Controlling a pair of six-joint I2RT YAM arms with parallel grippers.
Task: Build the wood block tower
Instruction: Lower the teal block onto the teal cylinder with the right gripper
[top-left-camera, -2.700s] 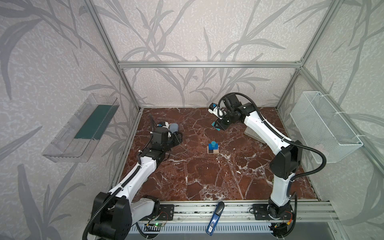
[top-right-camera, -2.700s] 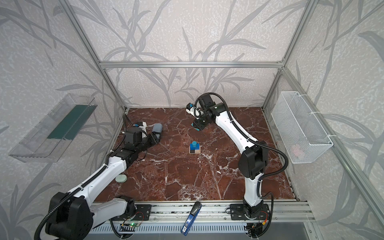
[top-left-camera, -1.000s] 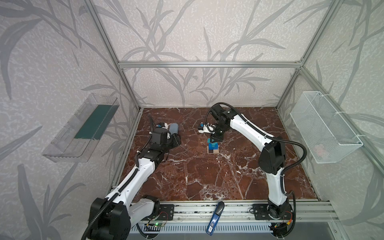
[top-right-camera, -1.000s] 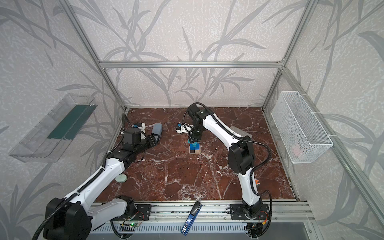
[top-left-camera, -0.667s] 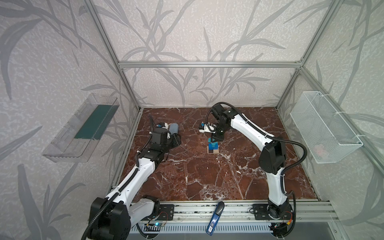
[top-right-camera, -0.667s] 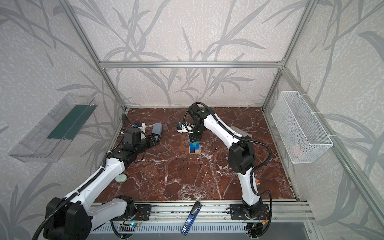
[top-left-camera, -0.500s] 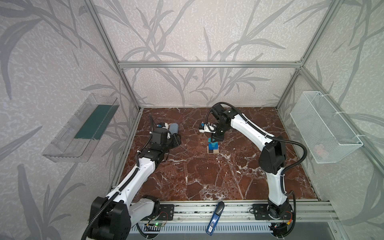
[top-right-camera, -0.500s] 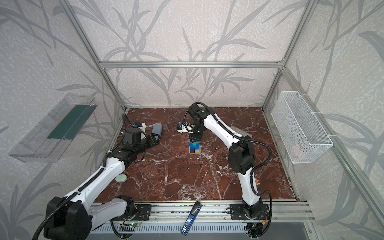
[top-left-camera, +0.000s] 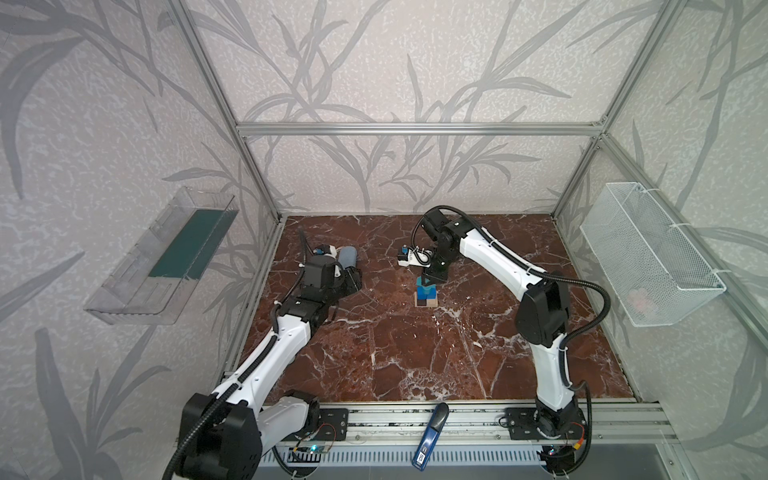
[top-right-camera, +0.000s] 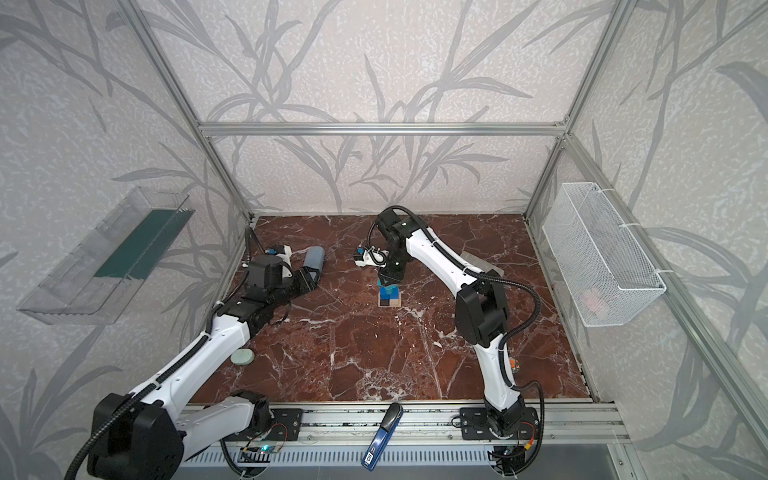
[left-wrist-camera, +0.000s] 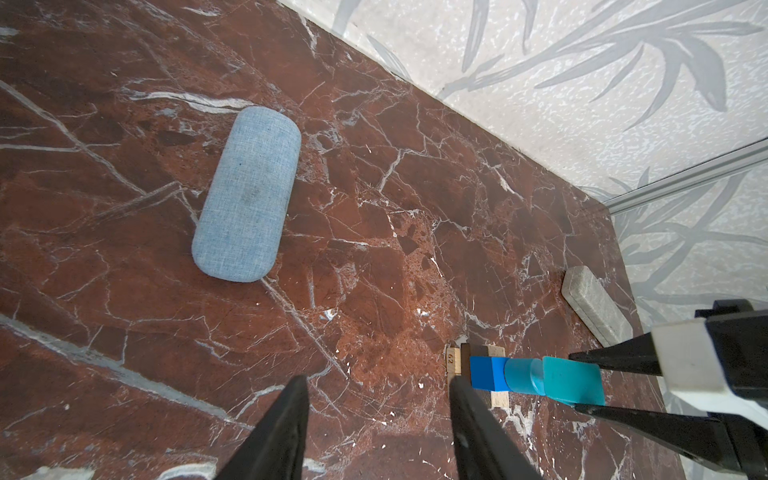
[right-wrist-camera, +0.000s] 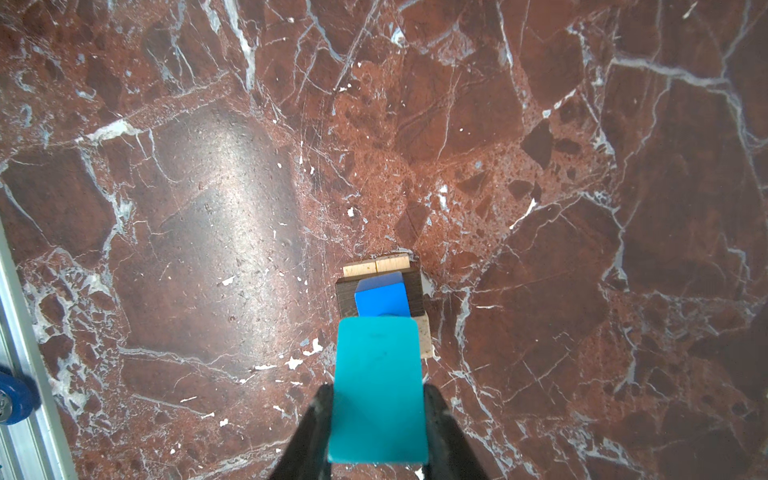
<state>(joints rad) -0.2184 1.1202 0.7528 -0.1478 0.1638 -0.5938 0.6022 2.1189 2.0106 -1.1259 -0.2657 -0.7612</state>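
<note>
Right pincer (right-wrist-camera: 378, 388) grips teal block (right-wrist-camera: 376, 353) atop tower (top-left-camera: 424, 297); left pincer (left-wrist-camera: 376, 382) half-open, empty, open floor (top-left-camera: 374, 332) between

Pale walls (top-left-camera: 374, 62) patterned with grey leaves; aluminium frame (top-left-camera: 415, 129); red-brown marble desk (top-left-camera: 374, 353), white-veined and faintly glossy; clear shelf (top-left-camera: 129, 309) on one wall; white wire basket (top-left-camera: 665, 266) opposite.

The floor (right-wrist-camera: 216, 199) is finished as polished red-brown marble with a glossy sheen. The case (left-wrist-camera: 247, 193) is covered in matt woven cloth. The brick (left-wrist-camera: 596, 305) is seen as rough, speckled stone. The teal block (right-wrist-camera: 378, 390) and blue cube (right-wrist-camera: 380, 297) are coated in smooth paint; bare grained wood is shown by the pale bars (right-wrist-camera: 376, 265), a dark matt stain by the dark bar (right-wrist-camera: 344, 297). The basket (top-left-camera: 648, 257) is made of white wire mesh, the tray (top-left-camera: 137, 291) of clear plastic.
</note>
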